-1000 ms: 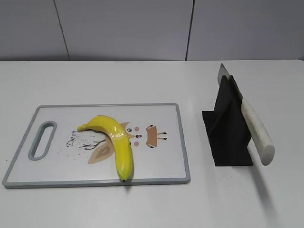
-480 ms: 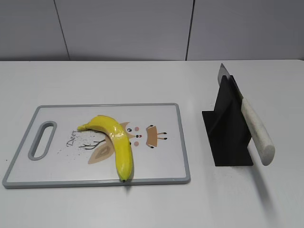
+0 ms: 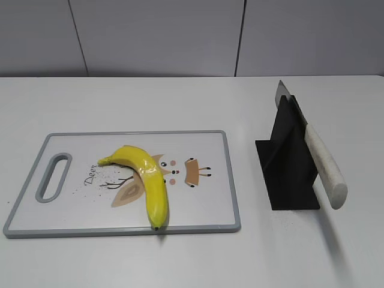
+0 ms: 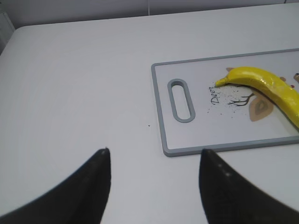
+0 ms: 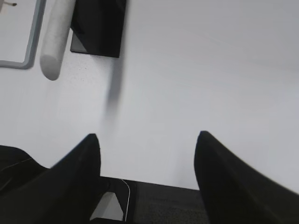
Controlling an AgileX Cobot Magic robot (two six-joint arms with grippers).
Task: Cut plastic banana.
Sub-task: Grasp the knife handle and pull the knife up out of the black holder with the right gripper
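The plastic banana (image 3: 147,179) lies whole on a white cutting board (image 3: 72,210) with a grey rim; it also shows in the left wrist view (image 4: 266,84). A knife with a pale handle (image 3: 324,165) rests slanted in a black stand (image 3: 288,162); the handle's end (image 5: 55,42) shows in the right wrist view. My left gripper (image 4: 154,151) is open and empty over bare table, left of and nearer than the board's handle end. My right gripper (image 5: 147,137) is open and empty near the table's front edge, well short of the knife. Neither gripper shows in the exterior view.
The board (image 4: 163,116) has an oval handle slot (image 4: 181,100) at its left end. The table's front edge (image 5: 154,186) runs just below my right gripper. A grey panelled wall (image 3: 180,36) stands behind the table.
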